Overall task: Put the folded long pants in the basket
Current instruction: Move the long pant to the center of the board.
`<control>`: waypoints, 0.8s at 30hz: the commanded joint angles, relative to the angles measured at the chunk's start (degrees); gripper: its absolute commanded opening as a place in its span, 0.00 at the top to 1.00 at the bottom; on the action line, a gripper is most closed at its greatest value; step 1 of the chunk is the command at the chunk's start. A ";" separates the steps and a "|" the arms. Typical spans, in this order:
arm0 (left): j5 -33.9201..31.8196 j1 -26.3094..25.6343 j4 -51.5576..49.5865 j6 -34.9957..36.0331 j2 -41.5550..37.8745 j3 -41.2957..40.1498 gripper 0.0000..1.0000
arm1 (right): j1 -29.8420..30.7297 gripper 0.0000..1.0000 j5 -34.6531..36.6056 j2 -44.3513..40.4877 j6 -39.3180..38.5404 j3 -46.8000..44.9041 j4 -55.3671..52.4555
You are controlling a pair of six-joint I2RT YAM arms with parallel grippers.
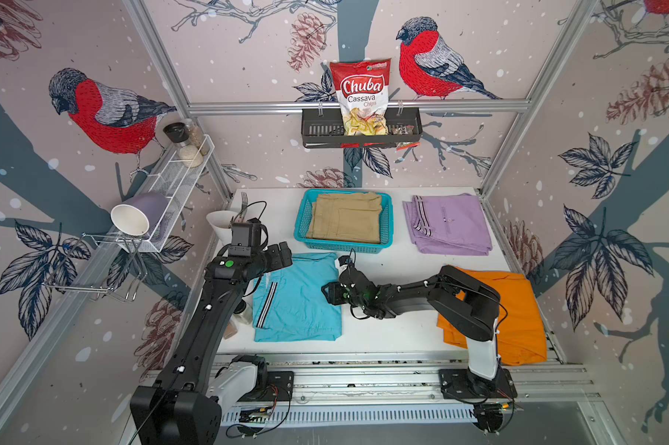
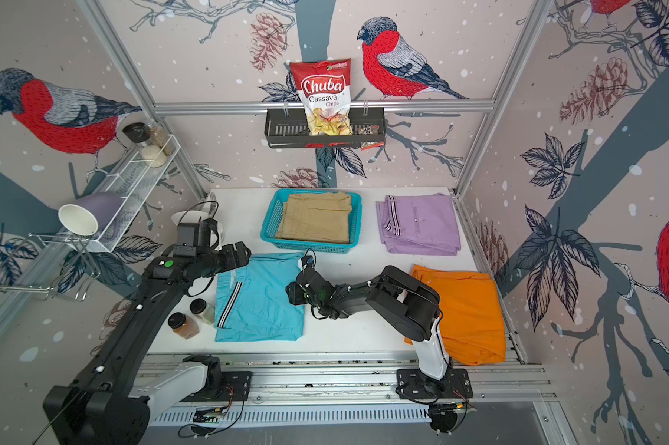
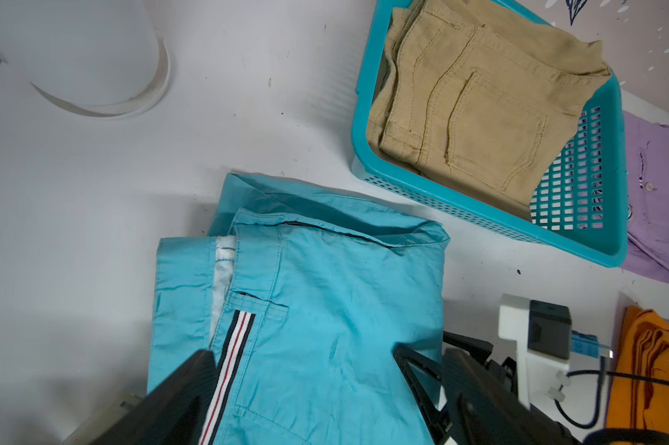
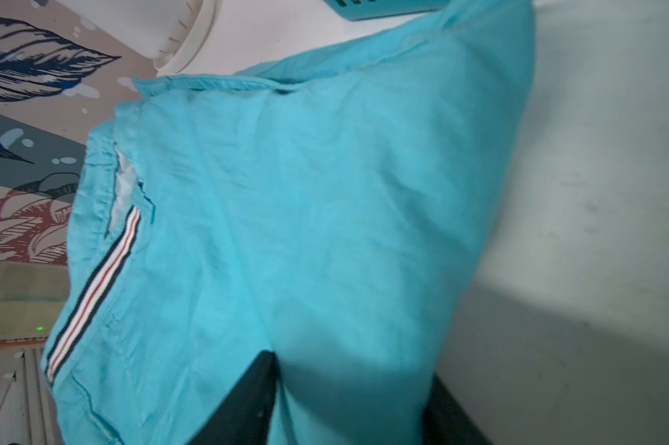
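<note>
While the right claw [image 4: 350, 400] closes on the edge of the folded sky-blue cloth pants [image 1: 298, 296] on the white table [image 1: 394, 335], the left claw [image 3: 304, 356] gapes wide.
Light and floppy, I judge; an edge grip should catch every layer.

Plastic basket [image 1: 342, 246], apparently cotton pants [image 1: 302, 300]

Khaki pants [image 1: 346, 221] fill the basket [image 1: 340, 246], open above.

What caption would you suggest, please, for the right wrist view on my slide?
Right gripper closing on an edge of the folded sky blue pants on the table, turquoise basket visible beyond.
</note>
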 commanded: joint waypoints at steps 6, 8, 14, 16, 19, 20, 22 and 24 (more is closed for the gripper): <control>7.70 0.08 2.92 -1.73 -0.35 -2.27 0.05 | -3.07 1.00 6.08 -11.77 0.61 -11.28 -1.77; 15.91 -0.85 8.89 -5.64 -3.58 -7.48 0.05 | -5.12 1.00 6.14 -16.41 0.44 -16.10 -1.30; 5.81 -9.22 17.79 -13.87 -7.41 -14.22 0.04 | -11.21 1.00 1.74 -26.30 -2.42 -24.36 -2.20; 5.41 -9.16 20.51 -14.92 -5.02 -17.62 0.05 | -13.24 1.00 -0.16 -29.45 -2.96 -26.88 -2.26; 7.56 -9.34 24.74 -15.20 0.10 -20.90 0.05 | -14.43 1.00 0.63 -34.09 -4.42 -28.67 -4.95; 8.50 -9.34 26.23 -15.28 1.58 -21.72 0.05 | -14.34 1.00 1.33 -35.21 -4.95 -28.76 -6.04; 10.91 -9.52 28.70 -15.39 3.63 -22.59 0.05 | -14.34 1.00 1.49 -36.95 -5.34 -29.09 -7.44; 12.87 -9.87 31.48 -15.63 4.52 -23.85 0.05 | -14.36 1.00 1.58 -38.19 -5.31 -29.67 -7.66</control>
